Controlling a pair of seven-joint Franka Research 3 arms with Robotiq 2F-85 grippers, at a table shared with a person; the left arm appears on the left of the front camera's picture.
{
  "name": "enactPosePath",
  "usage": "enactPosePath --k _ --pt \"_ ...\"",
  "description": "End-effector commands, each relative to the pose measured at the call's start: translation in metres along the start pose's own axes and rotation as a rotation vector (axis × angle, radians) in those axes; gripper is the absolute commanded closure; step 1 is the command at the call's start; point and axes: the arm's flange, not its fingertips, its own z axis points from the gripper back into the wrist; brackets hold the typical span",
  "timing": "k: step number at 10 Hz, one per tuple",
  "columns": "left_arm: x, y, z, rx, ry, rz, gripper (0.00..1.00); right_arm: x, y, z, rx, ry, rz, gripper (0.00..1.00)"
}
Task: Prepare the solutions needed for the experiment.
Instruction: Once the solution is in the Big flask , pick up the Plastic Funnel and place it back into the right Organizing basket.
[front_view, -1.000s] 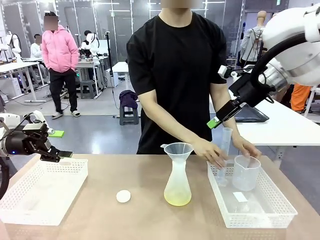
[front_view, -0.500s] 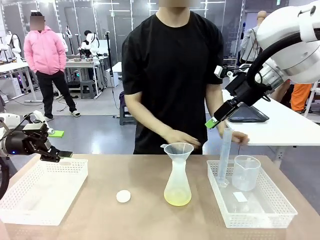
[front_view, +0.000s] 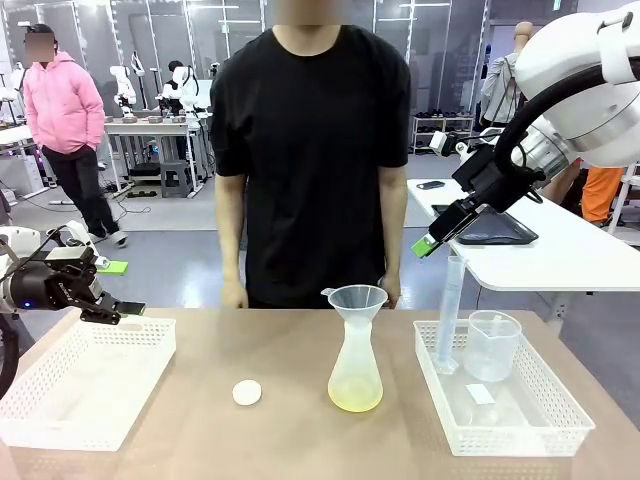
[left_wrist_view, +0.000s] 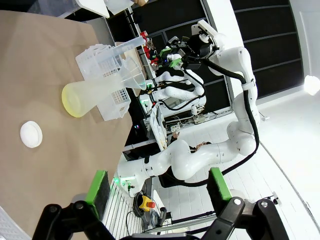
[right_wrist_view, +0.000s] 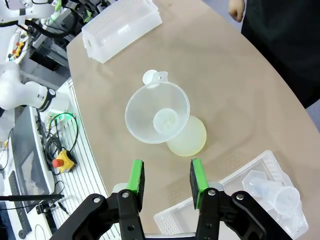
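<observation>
progress: pale yellow solution (front_view: 355, 401) sits in the conical flask (front_view: 355, 365) mid-table, funnel (front_view: 355, 298) on its neck; seemingly part-done, white cap (front_view: 247, 392) not yet fitted | left gripper (left_wrist_view: 157, 175): jaws wide, empty | right gripper (right_wrist_view: 167, 167): raised, jaws apart, grasping nothing

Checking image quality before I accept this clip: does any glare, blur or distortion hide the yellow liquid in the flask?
Front view: even room light, sharp, pale yellow liquid in the flask reads clearly. Left wrist view: rolled sideways, wide-angle bending, picture's right side washed out. Right wrist view: sharp, but the funnel covers most of the flask.
</observation>
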Motion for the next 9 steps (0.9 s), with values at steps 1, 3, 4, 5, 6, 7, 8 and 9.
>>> enactPosePath --k 1,3,4,5,6,7,8,9 --pt "0.001 -0.002 -0.001 0.010 -0.002 -0.007 0.00 -0.001 0.002 0.000 -0.001 0.000 -0.002 0.52" --pt "0.001 -0.002 -0.001 0.010 -0.002 -0.007 0.00 -0.001 0.002 0.000 -0.001 0.000 -0.002 0.52" --pt "0.001 -0.002 -0.001 0.010 -0.002 -0.007 0.00 0.000 0.000 0.000 0.000 0.000 0.000 0.52" --pt "0.001 -0.002 -0.001 0.010 -0.002 -0.007 0.00 0.016 0.008 -0.010 -0.057 0.063 0.022 0.52" --pt "0.001 -0.002 -0.001 0.010 -0.002 -0.007 0.00 0.029 0.013 -0.017 -0.074 0.125 0.040 0.52" --pt "0.001 -0.002 -0.001 0.010 -0.002 -0.007 0.00 0.039 0.015 -0.024 -0.091 0.173 0.058 0.52" --pt "0.001 -0.002 -0.001 0.010 -0.002 -0.007 0.00 0.049 0.014 -0.030 -0.104 0.216 0.065 0.52" --pt "0.001 -0.002 -0.001 0.010 -0.002 -0.007 0.00 0.058 0.015 -0.037 -0.137 0.259 0.066 0.52"
